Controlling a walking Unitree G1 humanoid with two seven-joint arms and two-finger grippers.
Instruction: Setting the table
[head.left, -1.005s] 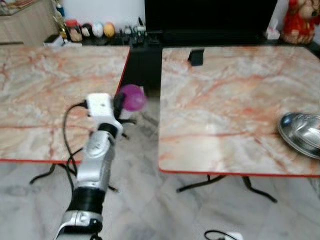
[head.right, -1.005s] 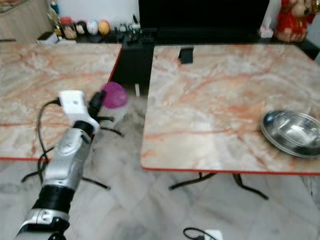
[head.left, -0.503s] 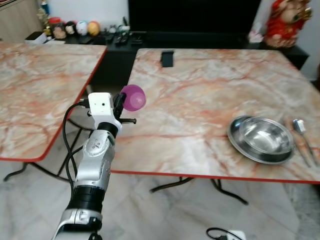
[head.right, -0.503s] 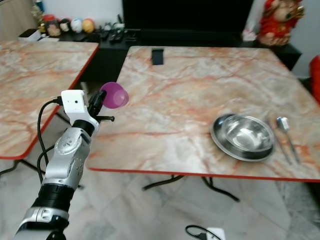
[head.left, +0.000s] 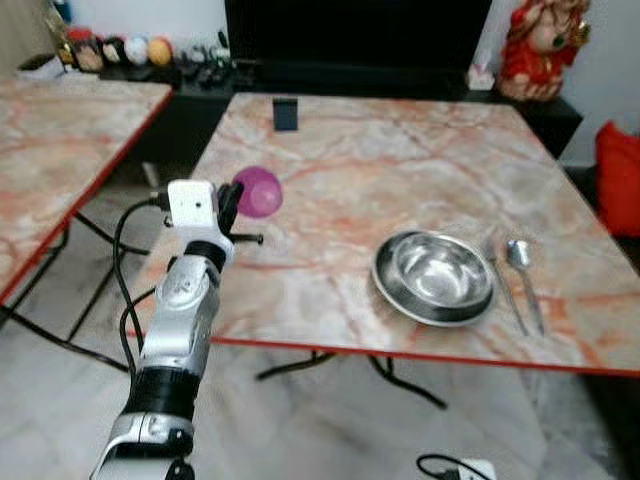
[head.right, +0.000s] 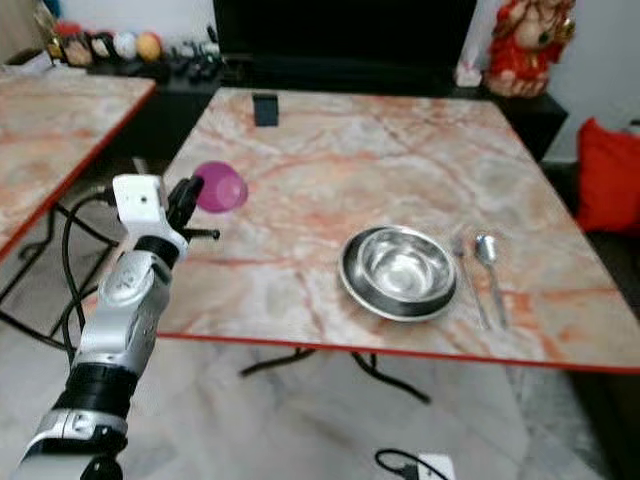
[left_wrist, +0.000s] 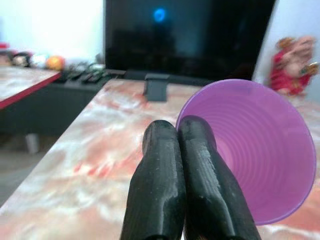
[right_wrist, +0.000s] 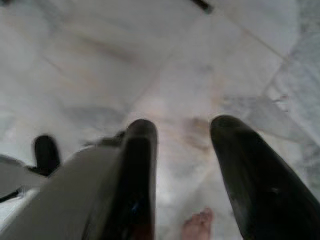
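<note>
On marble table: steel bowl on plate, spoon just beside | left gripper pinched on rim of purple cup, held above table's left edge | right gripper apart, empty, over floor | cup not yet placed

Floor: pale grey marble tiles.
Tables: two red-edged marble tops, centre and far left.
Back wall: black cabinet, white wall.
</note>
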